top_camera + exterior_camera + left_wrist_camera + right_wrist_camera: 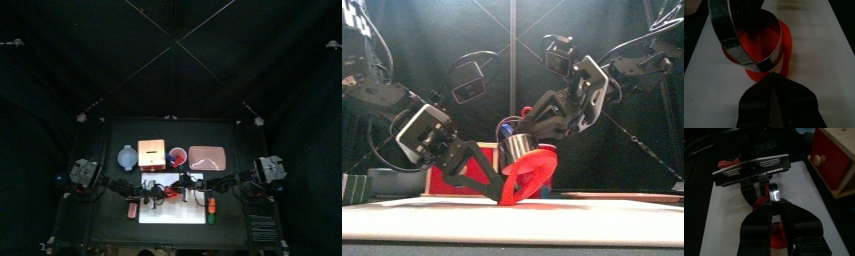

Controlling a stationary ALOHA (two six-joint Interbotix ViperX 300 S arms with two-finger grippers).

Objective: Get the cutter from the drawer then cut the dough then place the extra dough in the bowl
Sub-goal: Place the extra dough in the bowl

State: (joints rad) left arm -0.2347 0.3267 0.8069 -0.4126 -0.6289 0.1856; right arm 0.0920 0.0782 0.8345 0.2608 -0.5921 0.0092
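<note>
Two grippers meet over the flat white cutting board (pixel 174 212) at the lower middle of the top view. The blue-grey two-handled bowl (pixel 127 157) waits just above the board's left corner, beside the pale wooden box with a red drawer front (pixel 151 155), so your extra dough has only a short trip to make.

In the front view, the round shiny metal cutter (pixel 516 150) sits at centre frame, lifted clear of the board. The floppy red dough ring (pixel 531 178) hangs around and below it. Your left gripper (pixel 492 172) reaches in low from the left and your right gripper (pixel 527 130) comes down from the upper right. Holding from both sides like this looks meant to peel the ring off the cutter.

In the left wrist view, the jaws stand closed together at lower centre, pinching the ring's near edge.

In the right wrist view, the jaws narrow at mid-frame onto a bright strip, most likely the cutter's arched handle, clamped to steady it.
</note>
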